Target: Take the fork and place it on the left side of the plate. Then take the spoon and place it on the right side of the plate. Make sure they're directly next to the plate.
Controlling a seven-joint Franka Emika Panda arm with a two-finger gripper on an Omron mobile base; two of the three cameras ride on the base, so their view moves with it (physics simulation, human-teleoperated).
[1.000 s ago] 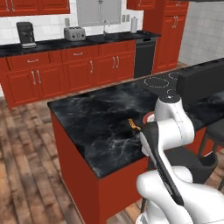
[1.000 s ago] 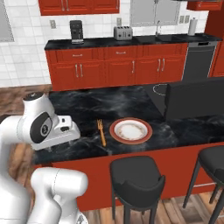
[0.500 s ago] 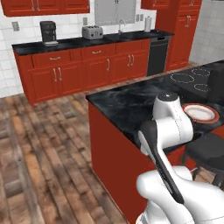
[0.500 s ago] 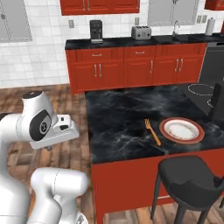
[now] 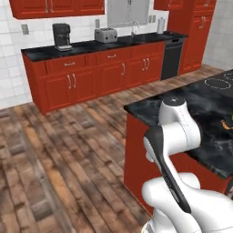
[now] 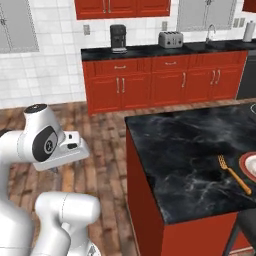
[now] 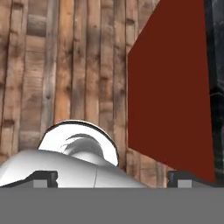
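The orange fork (image 6: 234, 174) lies on the black island counter (image 6: 190, 145), just left of the plate (image 6: 244, 165), whose reddish rim is cut off by the right edge of the right base view. A bit of the fork (image 5: 225, 124) also shows at the right edge of the left base view. The spoon is out of view. My gripper (image 7: 113, 178) is open and holds nothing. It points down at the wooden floor beside the island's red side, well to the left of the fork.
The red side panel of the island (image 7: 170, 87) stands close to the right of the hand. Wooden floor (image 5: 68, 150) stretches to the left. Red cabinets with a coffee machine (image 6: 118, 38) and a toaster (image 6: 170, 39) line the back wall.
The whole picture has shifted: the base has driven left, so the island, fork and plate have slid toward the right edge. The gripper stays open and holds nothing.
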